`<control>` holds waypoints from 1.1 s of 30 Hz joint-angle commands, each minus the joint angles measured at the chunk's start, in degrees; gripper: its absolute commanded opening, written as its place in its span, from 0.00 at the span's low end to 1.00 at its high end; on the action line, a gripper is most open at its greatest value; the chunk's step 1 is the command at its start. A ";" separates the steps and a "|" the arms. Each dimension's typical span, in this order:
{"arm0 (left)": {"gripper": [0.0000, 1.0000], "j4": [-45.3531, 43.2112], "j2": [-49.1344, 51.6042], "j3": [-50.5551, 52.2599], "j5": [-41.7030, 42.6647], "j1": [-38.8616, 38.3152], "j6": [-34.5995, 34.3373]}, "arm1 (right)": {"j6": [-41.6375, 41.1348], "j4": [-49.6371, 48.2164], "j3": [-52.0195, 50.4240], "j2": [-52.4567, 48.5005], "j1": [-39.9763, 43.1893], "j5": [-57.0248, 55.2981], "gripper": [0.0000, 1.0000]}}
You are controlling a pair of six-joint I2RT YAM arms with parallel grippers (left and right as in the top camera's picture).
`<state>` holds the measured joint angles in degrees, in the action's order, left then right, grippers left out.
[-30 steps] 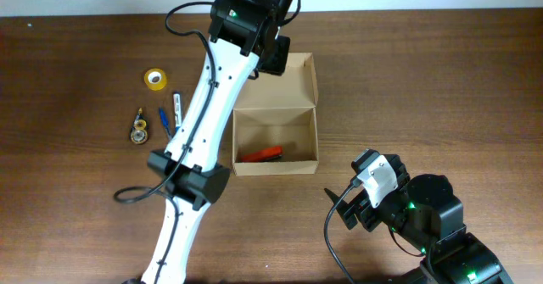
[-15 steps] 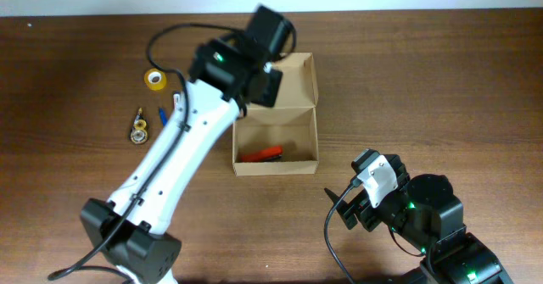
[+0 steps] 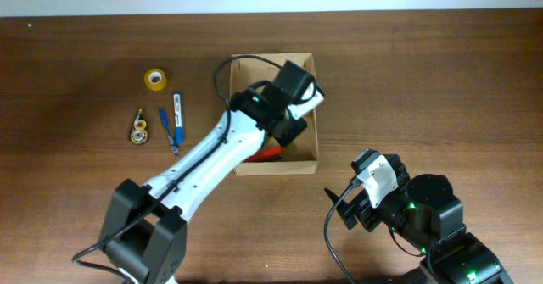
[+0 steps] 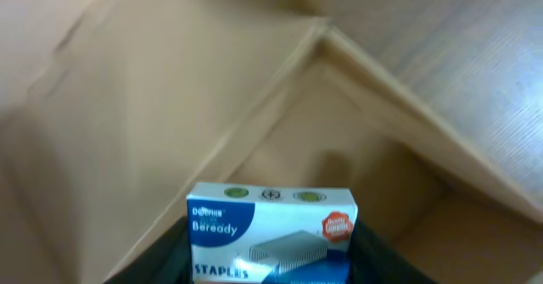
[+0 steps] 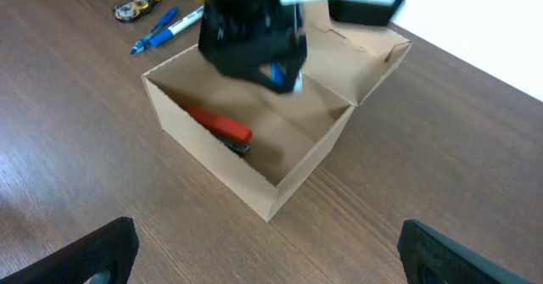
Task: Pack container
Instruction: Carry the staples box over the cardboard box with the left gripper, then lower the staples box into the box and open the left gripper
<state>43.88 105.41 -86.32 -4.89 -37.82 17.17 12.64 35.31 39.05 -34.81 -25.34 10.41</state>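
Table (image 3: 441, 80): dark brown wood grain, smooth, low sheen.

Container (image 3: 280, 167): plain brown cardboard, uncoated and matt, inside and out; cut edges look raw.

Staples box (image 4: 271, 233): thin printed card in blue and white, with a light gloss.

Stapler (image 5: 219, 127): glossy red body, probably plastic, with a black underside.

Tape roll (image 3: 154, 79): yellow, shiny.

Marker (image 3: 176, 113) and pen (image 3: 165, 125): smooth plastic.

Left arm (image 3: 204, 161): smooth white hard shell with black matt joints.

Right tool (image 5: 270, 250): fingers (image 5: 97, 248) look like black matt plastic.
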 commanded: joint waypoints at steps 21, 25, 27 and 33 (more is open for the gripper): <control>0.06 -4.20 2.93 3.15 10.27 -2.58 29.24 | 0.24 -0.17 -0.22 -0.07 -0.48 -0.55 0.99; 0.06 -4.48 3.56 3.15 10.27 -2.58 29.24 | 0.24 -0.17 -0.22 -0.07 -0.48 -0.55 0.99; 0.06 -4.48 3.67 3.15 10.32 -2.58 29.24 | 0.24 -0.17 -0.22 -0.07 -0.48 -0.55 0.99; 0.06 -4.44 3.78 3.17 13.09 -2.58 29.24 | 0.24 -0.17 -0.22 -0.07 -0.48 -0.55 0.99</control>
<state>39.59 108.64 -83.44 5.13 -40.23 45.43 12.64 35.29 39.05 -34.81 -25.34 10.41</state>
